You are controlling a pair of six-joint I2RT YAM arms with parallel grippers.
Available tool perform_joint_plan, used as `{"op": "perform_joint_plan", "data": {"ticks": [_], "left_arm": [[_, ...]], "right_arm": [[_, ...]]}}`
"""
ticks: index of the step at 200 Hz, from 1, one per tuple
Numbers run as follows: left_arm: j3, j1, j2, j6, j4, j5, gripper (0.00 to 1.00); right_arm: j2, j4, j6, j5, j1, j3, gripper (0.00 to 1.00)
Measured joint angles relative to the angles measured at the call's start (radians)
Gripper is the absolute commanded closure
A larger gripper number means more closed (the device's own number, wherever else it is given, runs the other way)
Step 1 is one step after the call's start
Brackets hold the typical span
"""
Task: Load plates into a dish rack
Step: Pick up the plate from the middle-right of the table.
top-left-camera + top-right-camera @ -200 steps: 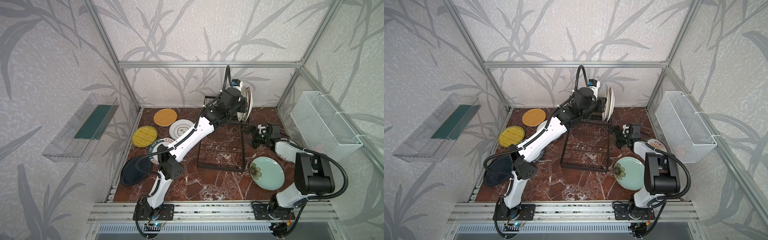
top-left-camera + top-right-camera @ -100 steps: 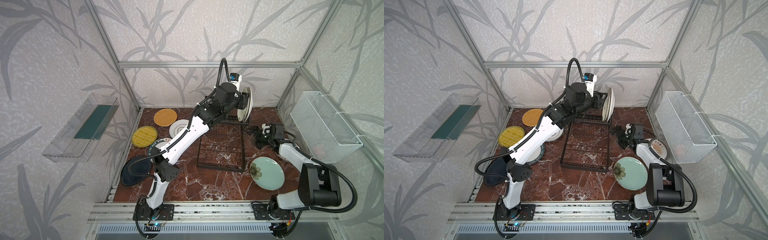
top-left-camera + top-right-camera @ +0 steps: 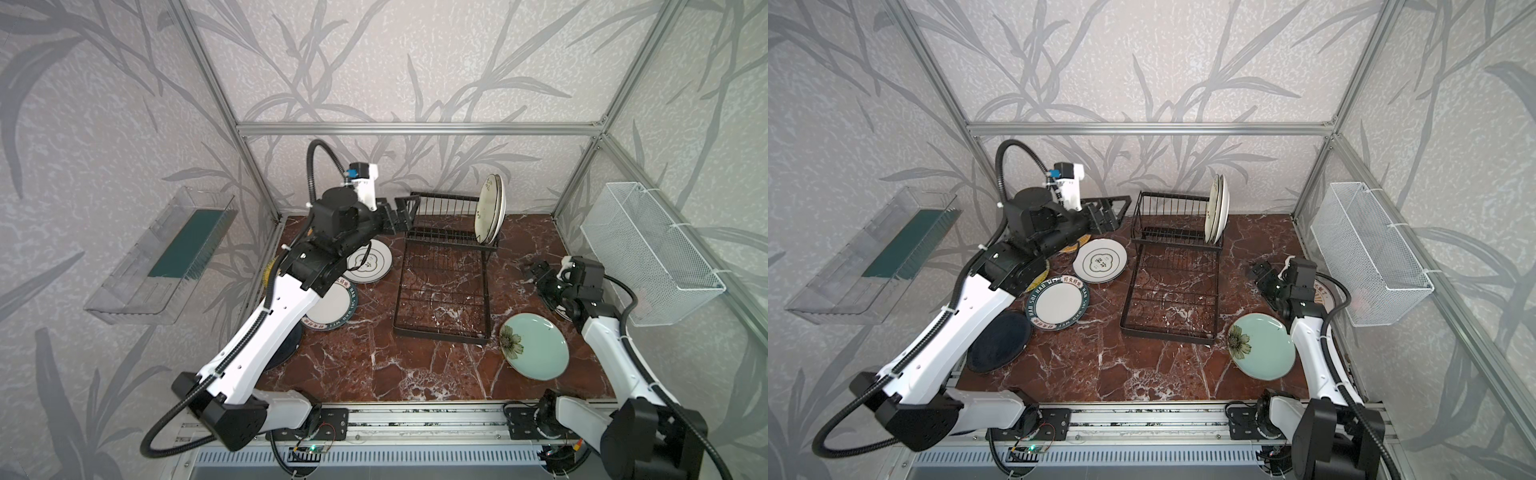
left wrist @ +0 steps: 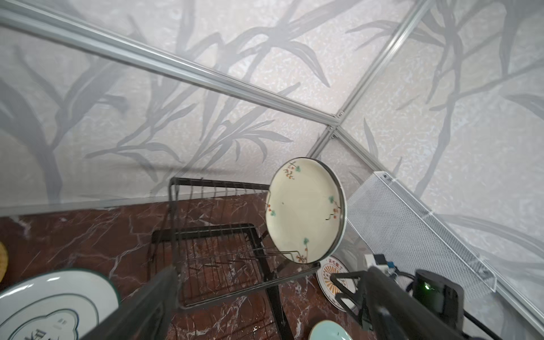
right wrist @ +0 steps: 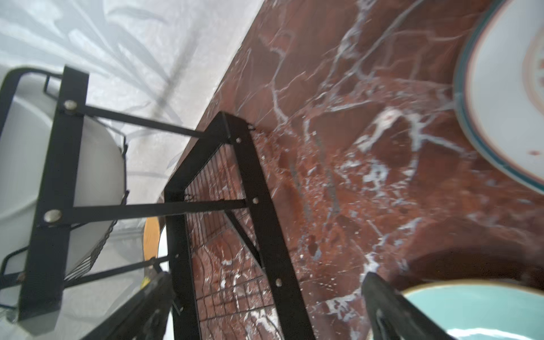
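Jaws of the left gripper (image 3: 401, 214) stand spread wide with nothing between them, raised in the air just beside the end of the dish rack (image 3: 444, 286) on the left arm's side, about level with its upright slot bars. The right gripper (image 3: 540, 272) is likewise released and empty, hovering low over the marble table (image 3: 415, 374) off the rack's opposite side. In the rack, two plates (image 3: 490, 208) stand on edge, close together, at the far right end of the slot row. The left wrist view shows the nearer one as a cream plate (image 4: 306, 212) with small flower sprigs, seated upright between the bars, and the rim of the second shows just behind it. Every other slot is bare. Flat on the table lie a white emblem plate (image 3: 1100, 261), a white plate with a dark lettered rim (image 3: 1059, 301) and a black plate (image 3: 998, 340), all on the left arm's side. A pale teal plate (image 3: 534, 351) with a flower lies near the rack's front right corner, and a sunburst plate (image 3: 1325, 291) is partly hidden under the right arm. A yellow woven plate (image 3: 269, 272) and an orange plate (image 5: 151, 235) show only as slivers. By this count the job is early: two plates loaded, about seven to go, and neither gripper is holding one.
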Motion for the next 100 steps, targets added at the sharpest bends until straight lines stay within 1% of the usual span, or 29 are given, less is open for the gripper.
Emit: {"op": "perform_joint_plan", "data": {"ticks": [18, 39, 56, 75, 100], "left_arm": [[-0.137, 0.035, -0.064, -0.027, 0.005, 0.069, 0.01], [-0.256, 0.053, -0.112, -0.043, 0.004, 0.146, 0.01], [-0.335, 0.066, -0.146, -0.052, 0.008, 0.209, 0.01], [-0.389, 0.089, -0.164, -0.069, 0.020, 0.272, 0.01], [-0.402, 0.103, -0.161, -0.082, 0.039, 0.335, 0.01]], "right_arm": [[-0.042, -0.003, 0.012, 0.026, -0.084, -0.063, 0.01], [-0.070, 0.001, 0.034, 0.044, -0.195, -0.143, 0.01], [-0.097, 0.002, 0.048, 0.075, -0.261, -0.198, 0.01], [-0.095, 0.019, 0.055, 0.088, -0.307, -0.223, 0.01], [-0.047, 0.100, 0.072, 0.085, -0.350, -0.256, 0.01]]}}
